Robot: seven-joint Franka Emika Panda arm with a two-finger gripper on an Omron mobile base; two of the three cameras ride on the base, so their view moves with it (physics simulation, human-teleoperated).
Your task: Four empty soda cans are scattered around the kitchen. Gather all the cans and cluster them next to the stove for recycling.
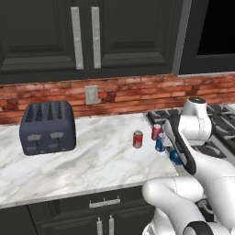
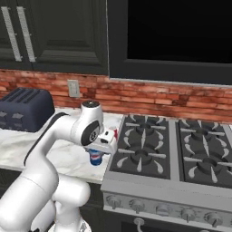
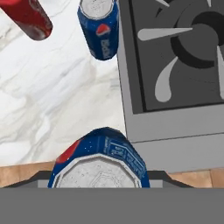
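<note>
The arm hides part of the near blue can (image 2: 95, 157); the hand view shows its top between the claw's jaws.

We see glossy marble counter (image 1: 92, 160), matt brushed-steel stove (image 2: 172, 190) at 3 o'clock, shiny metal-topped blue can (image 3: 99, 162), rough brick backsplash (image 1: 128, 94).

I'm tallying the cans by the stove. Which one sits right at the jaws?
The blue can at the counter's front edge beside the stove. The other blue can and the red cans stand farther back.
</note>
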